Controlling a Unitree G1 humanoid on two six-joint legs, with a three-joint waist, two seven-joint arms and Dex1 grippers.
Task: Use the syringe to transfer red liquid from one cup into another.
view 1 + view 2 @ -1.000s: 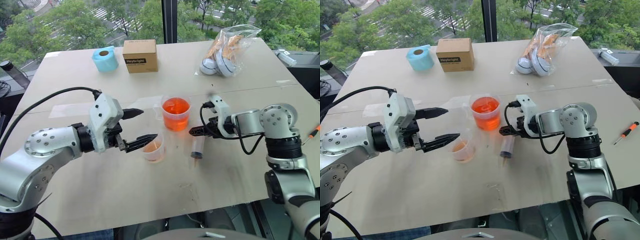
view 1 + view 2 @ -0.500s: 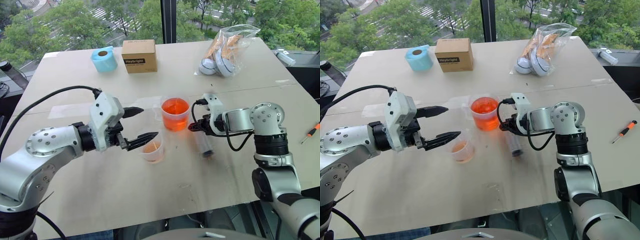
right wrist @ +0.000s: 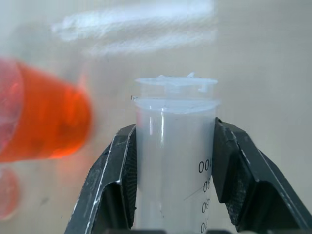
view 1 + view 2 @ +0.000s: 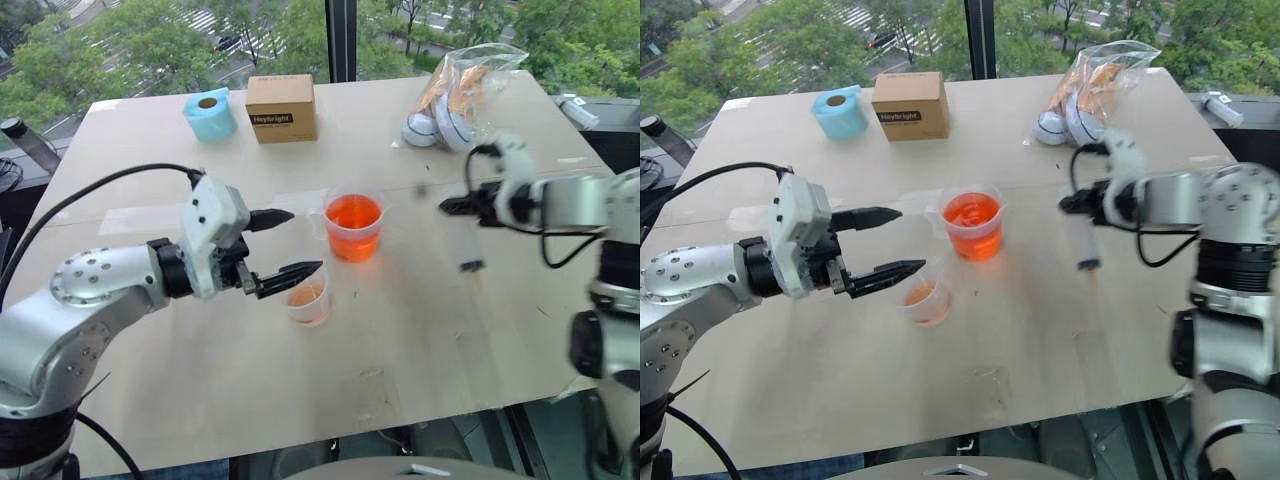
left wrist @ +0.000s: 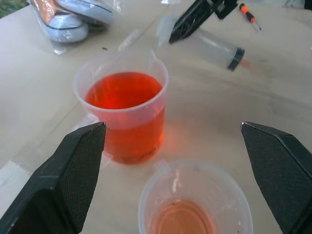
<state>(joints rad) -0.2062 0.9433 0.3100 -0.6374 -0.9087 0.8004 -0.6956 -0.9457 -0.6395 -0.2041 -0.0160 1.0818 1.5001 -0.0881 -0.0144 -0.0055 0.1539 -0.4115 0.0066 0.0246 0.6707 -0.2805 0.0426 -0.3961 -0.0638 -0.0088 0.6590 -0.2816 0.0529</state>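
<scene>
Clear plastic, wide and light: the syringe (image 3: pixel 174 156) sits pinched between my right gripper (image 4: pixel 1087 205) fingers, the black pads pressed on either side of its barrel just below the flanged top. It hangs in the air with its short tip pointing down, well to the right of the wide orange-red cup (image 4: pixel 353 226) and clear of the tabletop (image 4: pixel 420 330). Motion blur softens it in the head views, but up close I see no red liquid inside; the barrel looks pale.

My left gripper (image 4: pixel 285 245) hovers with its fingers spread wide, holding nothing, one fingertip (image 5: pixel 80 161) to either side of the narrow pale cup (image 4: pixel 307 298), which holds a shallow orange tint and stands just in front of the wider cup.

I judge the syringe stiff and smooth, so it could slip or swing in a pinch this high up; a hold around the middle of the barrel would steady it and leave the plunger free. Both cups are thin and light, easy to tip if the tip nudges a rim, and the full one (image 5: pixel 123 96) would spill badly.
</scene>
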